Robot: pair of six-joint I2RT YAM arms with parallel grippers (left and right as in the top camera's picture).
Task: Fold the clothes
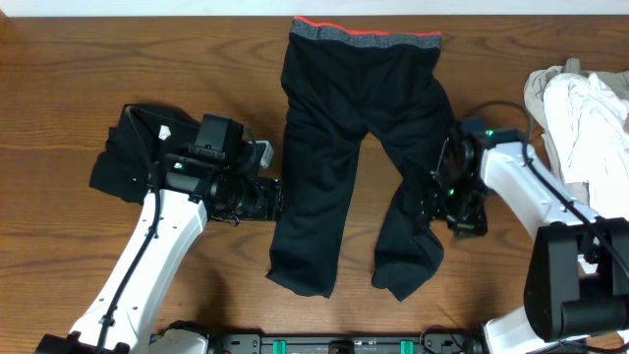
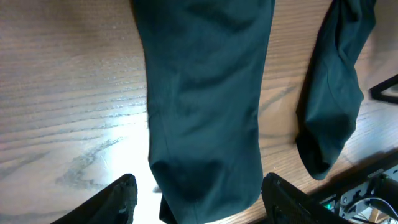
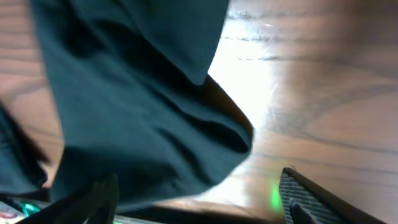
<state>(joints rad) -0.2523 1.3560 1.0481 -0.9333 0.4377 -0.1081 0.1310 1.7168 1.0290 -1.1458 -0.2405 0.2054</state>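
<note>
The black trousers (image 1: 339,138) lie flat in the middle of the table, grey waistband with a red-orange edge (image 1: 366,35) at the far side, both legs reaching toward the near edge. My left gripper (image 1: 278,200) is open above the left edge of the left leg (image 2: 205,112), no cloth between its fingers. My right gripper (image 1: 429,202) is open over the right leg (image 3: 137,106), whose cloth lies between the fingers. Neither holds the cloth.
A small black folded garment with a white tag (image 1: 138,147) lies at the left under my left arm. A heap of beige and white clothes (image 1: 580,108) sits at the right edge. The near table edge shows in the left wrist view (image 2: 367,180).
</note>
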